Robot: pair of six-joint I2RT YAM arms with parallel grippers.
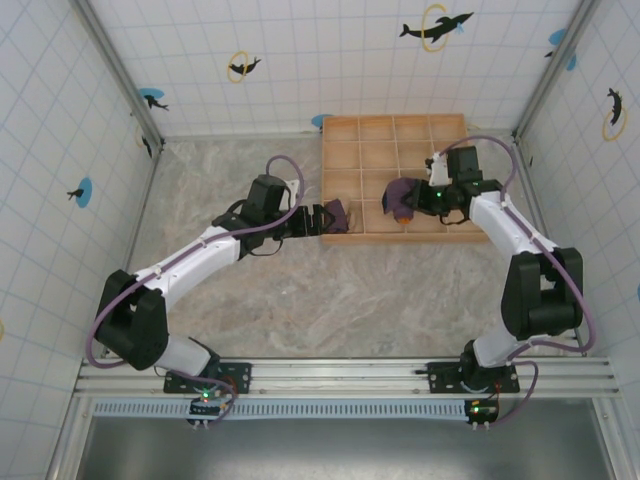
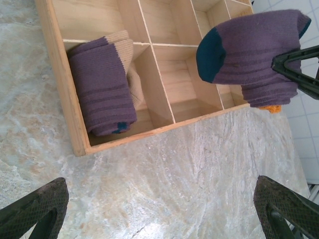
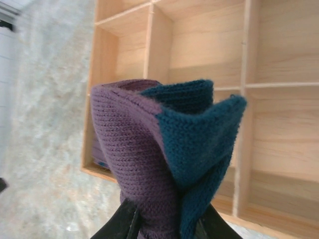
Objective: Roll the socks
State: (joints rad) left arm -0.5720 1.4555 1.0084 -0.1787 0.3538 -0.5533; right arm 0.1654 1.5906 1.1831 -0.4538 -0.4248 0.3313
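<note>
My left gripper (image 2: 159, 209) is spread wide and holds nothing, well above the surface (image 2: 174, 169) just before the wooden tray (image 2: 60, 84). Its camera shows a rolled sock (image 2: 102, 89) lying in the tray's near left corner compartment. My right gripper (image 3: 167, 219) is clamped on the second sock (image 3: 144, 149), purple with a teal toe, above the tray.

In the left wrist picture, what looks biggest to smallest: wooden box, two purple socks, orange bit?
1. Light wooden divided box.
2. Rolled purple sock in the box and lifted purple teal-toed sock: look alike, nearness unsure, unranked.
3. Orange fabric bit under the lifted sock.
</note>
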